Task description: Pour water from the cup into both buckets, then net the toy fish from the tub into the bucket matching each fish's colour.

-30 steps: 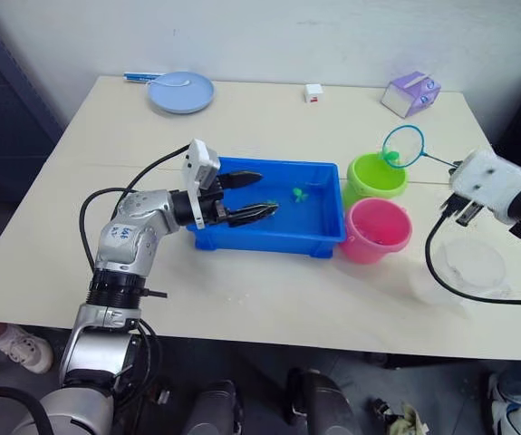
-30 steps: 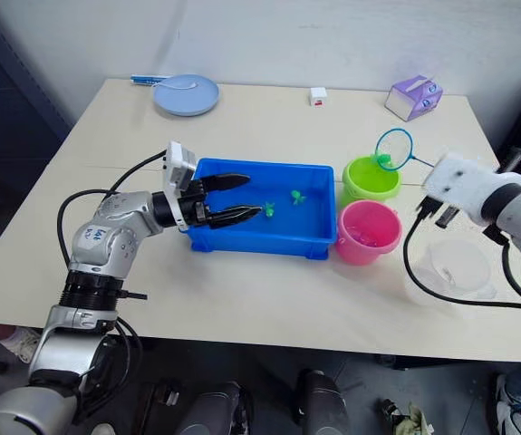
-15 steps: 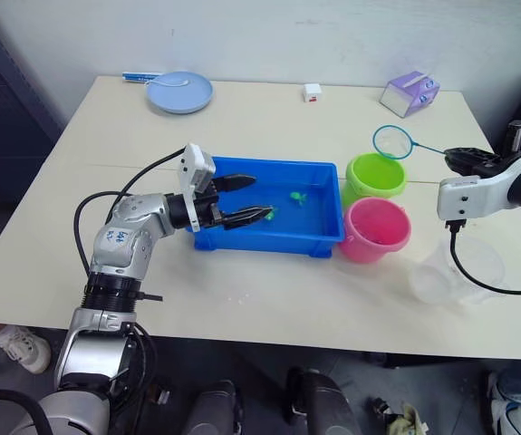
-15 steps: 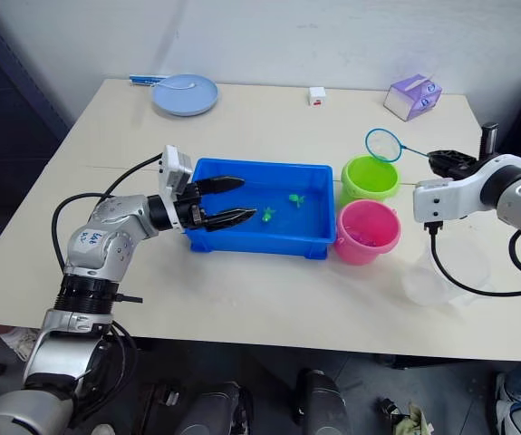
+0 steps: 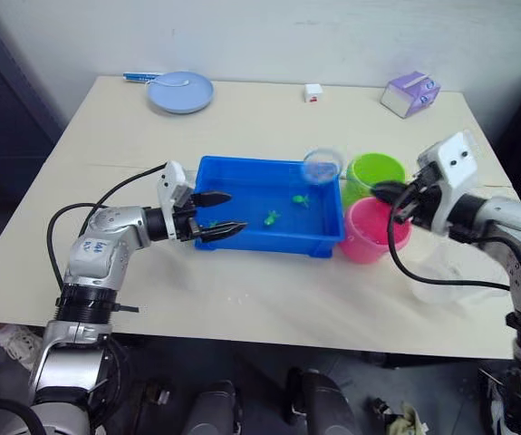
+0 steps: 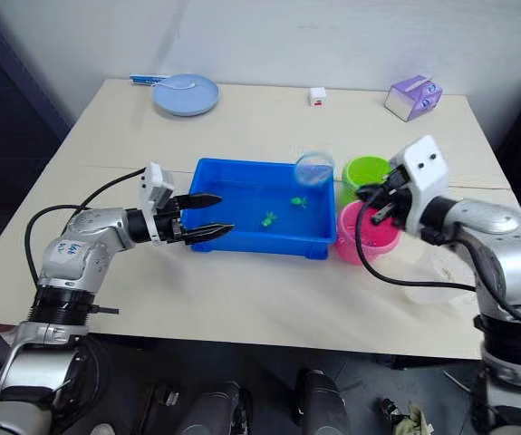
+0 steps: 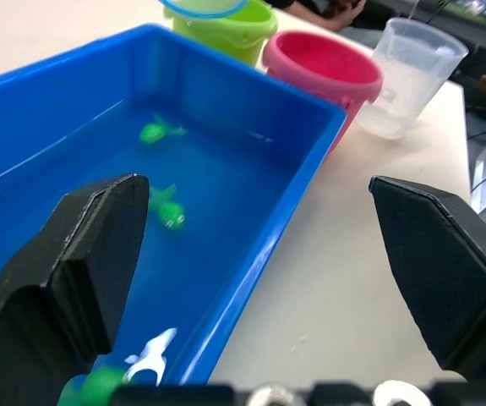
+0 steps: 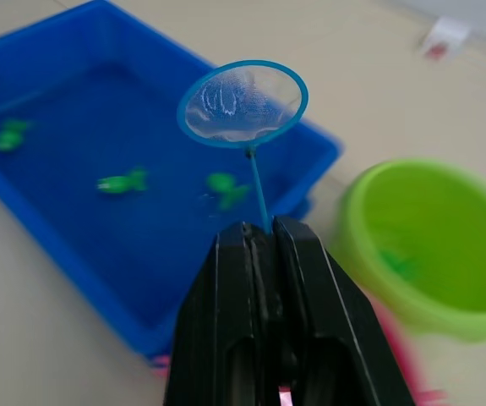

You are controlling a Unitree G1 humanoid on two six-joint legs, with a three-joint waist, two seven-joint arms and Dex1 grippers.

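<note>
- Right wrist view shows your right gripper (image 8: 264,233) pinched shut on the net (image 8: 241,103) by its thin handle; the hoop hangs over the tub's (image 5: 242,237) far corner, beside the green bucket (image 5: 376,169).
- Left gripper (image 5: 217,212) sits wide open at the tub's near end, holding nothing.
- Green fish (image 7: 168,207) float in the tub, small and probably slippery.
- Keep hold low on the handle; the mesh looks light and floppy.
</note>
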